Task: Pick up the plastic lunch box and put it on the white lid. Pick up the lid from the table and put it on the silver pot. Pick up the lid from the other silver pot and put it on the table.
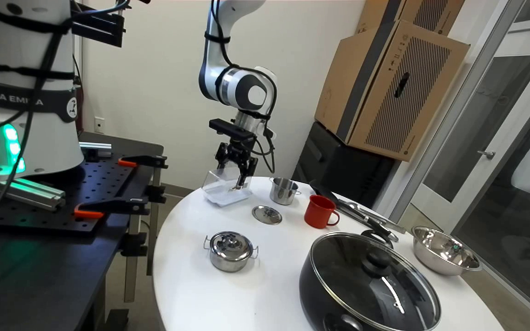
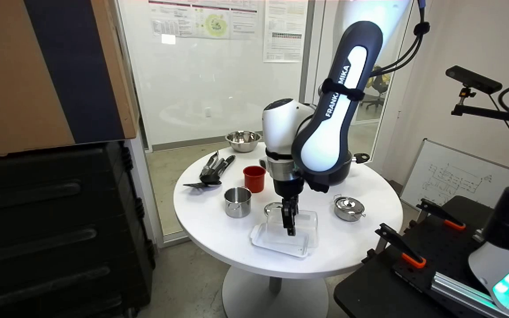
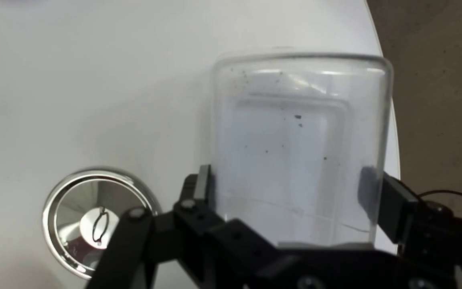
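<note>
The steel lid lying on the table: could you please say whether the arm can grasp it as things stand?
Probably not yet: the end effector holds the plastic lunch box, though nothing rests on the steel lid.

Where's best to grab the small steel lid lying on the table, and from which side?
Probably by the thin loop handle at the middle of the small steel lid, from straight above, a jaw each side of the loop. The lid lies flat, handle up, and being thin likely offers little to pinch sideways. How far the loop stands up, I can't tell.
</note>
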You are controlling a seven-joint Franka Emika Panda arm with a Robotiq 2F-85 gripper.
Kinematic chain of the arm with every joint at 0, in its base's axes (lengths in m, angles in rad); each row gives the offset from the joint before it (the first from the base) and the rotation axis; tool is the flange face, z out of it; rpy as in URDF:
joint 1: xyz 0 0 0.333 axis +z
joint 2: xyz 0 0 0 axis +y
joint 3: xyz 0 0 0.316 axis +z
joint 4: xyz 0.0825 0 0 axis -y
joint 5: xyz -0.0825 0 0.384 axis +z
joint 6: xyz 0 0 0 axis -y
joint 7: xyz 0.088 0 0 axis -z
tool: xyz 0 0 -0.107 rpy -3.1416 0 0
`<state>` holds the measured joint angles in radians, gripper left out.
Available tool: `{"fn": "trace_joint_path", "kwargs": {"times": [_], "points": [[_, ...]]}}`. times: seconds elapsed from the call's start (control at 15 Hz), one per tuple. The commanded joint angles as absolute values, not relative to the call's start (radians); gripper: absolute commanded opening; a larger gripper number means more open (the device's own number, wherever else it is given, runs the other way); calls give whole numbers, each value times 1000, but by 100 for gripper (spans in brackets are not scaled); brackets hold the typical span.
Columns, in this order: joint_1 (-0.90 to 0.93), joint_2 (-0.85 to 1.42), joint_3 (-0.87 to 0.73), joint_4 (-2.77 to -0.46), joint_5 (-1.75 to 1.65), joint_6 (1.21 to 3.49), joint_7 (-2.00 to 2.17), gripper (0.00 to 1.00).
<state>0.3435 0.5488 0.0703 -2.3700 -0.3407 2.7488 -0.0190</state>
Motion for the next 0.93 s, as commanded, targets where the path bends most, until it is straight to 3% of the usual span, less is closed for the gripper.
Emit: {"fn": "trace_joint_path", "kwargs": {"times": [0.0,0.87], "points": [[366,546,55,-2381,-364,2778,3,64],[357,578,62,-2397,-323,2896,6,64]]}}
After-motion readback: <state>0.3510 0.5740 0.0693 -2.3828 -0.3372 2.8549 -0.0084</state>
